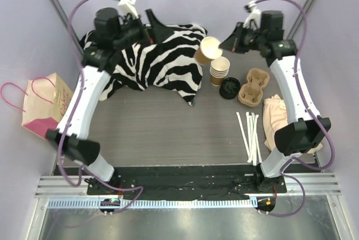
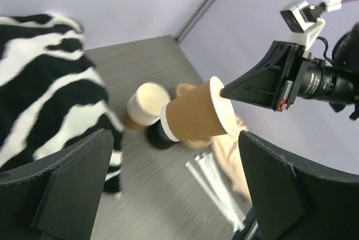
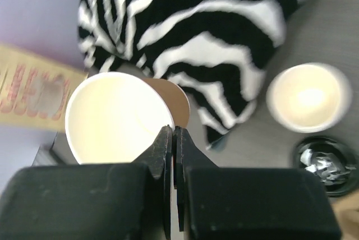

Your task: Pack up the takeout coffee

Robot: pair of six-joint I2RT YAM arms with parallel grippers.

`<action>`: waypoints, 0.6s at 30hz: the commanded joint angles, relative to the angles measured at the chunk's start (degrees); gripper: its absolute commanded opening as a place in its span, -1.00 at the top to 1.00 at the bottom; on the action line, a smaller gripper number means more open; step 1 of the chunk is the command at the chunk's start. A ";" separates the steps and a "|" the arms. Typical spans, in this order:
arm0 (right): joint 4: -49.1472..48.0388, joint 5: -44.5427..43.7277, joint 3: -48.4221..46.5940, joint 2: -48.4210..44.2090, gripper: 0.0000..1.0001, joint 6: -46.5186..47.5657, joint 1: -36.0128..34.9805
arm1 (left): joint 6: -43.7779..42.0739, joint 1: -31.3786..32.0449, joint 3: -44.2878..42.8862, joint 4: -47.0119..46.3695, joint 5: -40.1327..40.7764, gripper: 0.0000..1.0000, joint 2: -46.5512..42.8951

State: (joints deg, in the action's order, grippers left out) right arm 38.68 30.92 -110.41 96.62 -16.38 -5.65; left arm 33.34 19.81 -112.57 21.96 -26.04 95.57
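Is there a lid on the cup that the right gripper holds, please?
No, the cup pinched at its rim by the right gripper shows its open cream inside, uncovered.

On the table [image 1: 168, 133] the cloth [image 1: 157, 60] lies at the far left, with my left fingers [image 2: 73, 189] spread apart above its far edge. The paper bag [image 1: 45, 105] lies beyond the table's left edge. My right fingers [image 3: 164, 153] pinch the rim of a cup [image 1: 208, 49] held tilted in the air just right of the cloth, behind and above the stack of cups [image 1: 220, 70]; right of that stack lies a lid [image 1: 230, 87], with the cup carrier [image 1: 252, 87] touching its right side. Nearer me on the right the straws [image 1: 251, 133] lie side by side, with a napkin [image 1: 274, 114] just to their right.
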 commanded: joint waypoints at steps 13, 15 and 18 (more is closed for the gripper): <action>2.19 -7.80 16.36 -0.91 0.98 12.42 -32.13 | -28.24 -7.24 27.40 34.54 -0.31 -0.99 -32.20; 2.28 -8.50 17.50 0.06 0.98 14.18 -34.07 | -30.96 -7.86 29.25 38.40 -4.78 -0.99 -31.50; 1.67 -10.35 18.21 2.08 0.98 15.59 -35.39 | -32.46 -8.21 31.10 41.05 -6.03 -0.99 -29.75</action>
State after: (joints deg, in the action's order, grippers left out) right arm 41.85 24.18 -93.21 96.64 -4.89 -39.66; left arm 6.09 12.32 -83.44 55.96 -27.44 63.79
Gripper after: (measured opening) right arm 0.039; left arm 0.996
